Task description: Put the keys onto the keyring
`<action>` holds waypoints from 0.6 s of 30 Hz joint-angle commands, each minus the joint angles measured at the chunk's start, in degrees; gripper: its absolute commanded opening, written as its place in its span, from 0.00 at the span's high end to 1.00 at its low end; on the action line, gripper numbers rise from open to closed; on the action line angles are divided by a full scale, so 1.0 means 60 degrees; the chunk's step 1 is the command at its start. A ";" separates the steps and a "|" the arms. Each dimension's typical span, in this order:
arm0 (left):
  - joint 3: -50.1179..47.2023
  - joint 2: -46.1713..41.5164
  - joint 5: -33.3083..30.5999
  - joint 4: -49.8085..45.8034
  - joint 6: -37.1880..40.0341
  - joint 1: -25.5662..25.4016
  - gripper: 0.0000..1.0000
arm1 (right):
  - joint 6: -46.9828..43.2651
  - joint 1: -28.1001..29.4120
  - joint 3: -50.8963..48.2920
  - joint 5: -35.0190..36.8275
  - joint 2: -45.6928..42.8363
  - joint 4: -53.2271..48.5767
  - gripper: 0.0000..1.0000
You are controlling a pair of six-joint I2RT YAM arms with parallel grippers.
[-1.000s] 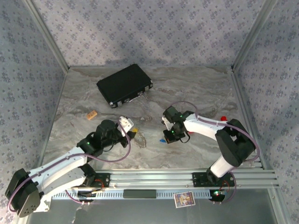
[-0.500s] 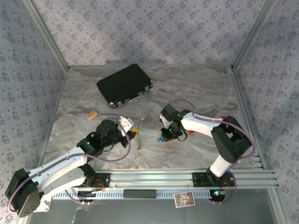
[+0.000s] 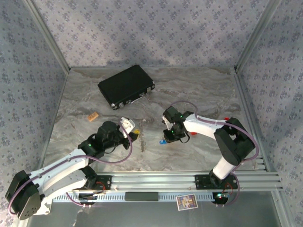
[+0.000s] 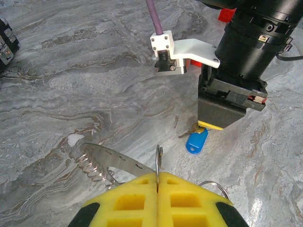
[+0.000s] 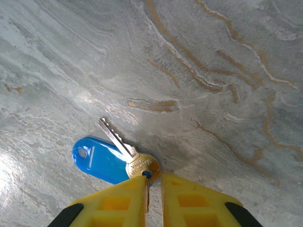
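My left gripper (image 4: 157,174) (image 3: 134,134) is shut on the keyring (image 4: 158,160), pinching a thin wire loop of it edge-on. A flat grey metal band (image 4: 111,158) with holes and a coil spring hangs off its left side above the table. One of the keys (image 5: 118,139), brass-headed with a blue tag (image 5: 97,158), lies flat on the marble. My right gripper (image 5: 154,177) (image 3: 166,138) stands over the key's head, jaws a little apart, the key's small ring in the gap. In the left wrist view the blue tag (image 4: 196,141) lies under the right gripper (image 4: 208,125).
A black rectangular case (image 3: 126,86) lies at the back left of the marble table (image 3: 199,90). A small tan object (image 3: 93,115) sits behind the left arm and a red item (image 3: 227,119) beside the right arm. Patterned walls close three sides.
My right gripper shifted a little left and its jaws parted slightly; the blue-tagged key now lies on the table. The left arm stayed put with the keyring.
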 commanded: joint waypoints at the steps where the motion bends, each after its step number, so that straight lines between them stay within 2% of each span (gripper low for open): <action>1: 0.0122 0.0001 0.0224 0.0623 -0.0123 -0.0037 1.00 | 0.0039 0.0098 0.0248 0.0256 -0.0207 -0.0330 0.83; 5: 0.0115 0.0035 0.0182 0.0602 -0.0141 -0.0027 1.00 | -0.0016 0.0181 0.0344 0.0344 -0.0143 -0.0421 0.83; 12: 0.0122 0.0023 0.0157 0.0586 -0.0182 -0.0032 1.00 | -0.0038 0.0258 0.0368 0.0395 -0.0099 -0.0440 0.87; 18: 0.0177 0.0114 0.0136 0.0580 -0.0174 -0.0037 1.00 | -0.0067 0.0281 0.0371 0.0549 -0.0014 -0.0440 0.84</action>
